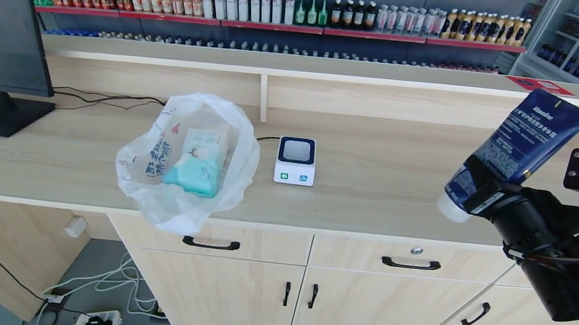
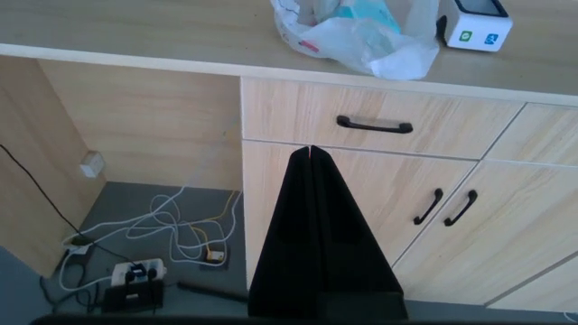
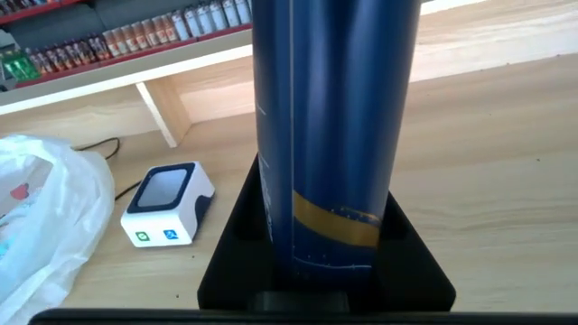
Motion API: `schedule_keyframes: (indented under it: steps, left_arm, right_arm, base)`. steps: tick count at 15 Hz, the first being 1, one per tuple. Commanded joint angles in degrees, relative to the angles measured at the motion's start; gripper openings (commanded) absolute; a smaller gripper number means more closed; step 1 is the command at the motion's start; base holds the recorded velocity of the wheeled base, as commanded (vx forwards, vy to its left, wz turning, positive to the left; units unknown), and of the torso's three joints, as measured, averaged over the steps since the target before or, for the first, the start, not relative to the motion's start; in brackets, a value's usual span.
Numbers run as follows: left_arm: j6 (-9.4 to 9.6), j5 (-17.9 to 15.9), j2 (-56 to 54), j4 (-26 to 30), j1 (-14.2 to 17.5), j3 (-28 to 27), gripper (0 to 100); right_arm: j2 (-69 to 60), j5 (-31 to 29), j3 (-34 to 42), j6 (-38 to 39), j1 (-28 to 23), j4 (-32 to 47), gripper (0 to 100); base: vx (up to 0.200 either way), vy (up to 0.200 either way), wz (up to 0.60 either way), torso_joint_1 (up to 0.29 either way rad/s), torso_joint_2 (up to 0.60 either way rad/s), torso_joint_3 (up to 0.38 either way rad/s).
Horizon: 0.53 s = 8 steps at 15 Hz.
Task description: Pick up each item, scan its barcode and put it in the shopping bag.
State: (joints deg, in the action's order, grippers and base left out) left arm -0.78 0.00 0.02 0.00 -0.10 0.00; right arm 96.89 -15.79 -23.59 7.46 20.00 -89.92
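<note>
Clamps tilted blue tube (image 1: 532,134) near its cap in right gripper (image 1: 485,196), above counter's (image 1: 382,204) right end; could slip out, top-heavy, before reaching scanner (image 1: 295,160).

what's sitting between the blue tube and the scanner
Nothing visible. The right gripper holds the blue tube right of the scanner, with only bare counter between them. The shopping bag lies beyond the scanner.

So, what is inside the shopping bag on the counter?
A teal and white soft pack lies inside the shopping bag. The bag's printed, crumpled wall covers the space beside and under it, so anything else there cannot be seen.
</note>
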Motion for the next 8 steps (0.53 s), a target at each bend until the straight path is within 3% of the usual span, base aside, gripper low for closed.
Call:
schedule_keyframes:
  steps: [1,8]
  left_arm:
    - [-0.01,0.0,0.0,0.0,0.0,0.0,0]
    - [-0.01,0.0,0.0,0.0,0.0,0.0,0]
  right_arm:
    - [-0.5,0.0,0.5,0.0,0.0,-0.1,0]
    - [-0.9,0.0,1.1,-0.1,0.1,-0.1,0]
  base:
    - [0.000,0.200,0.00,0.002,0.00,0.002]
    - [0.000,0.200,0.00,0.005,0.00,0.002]
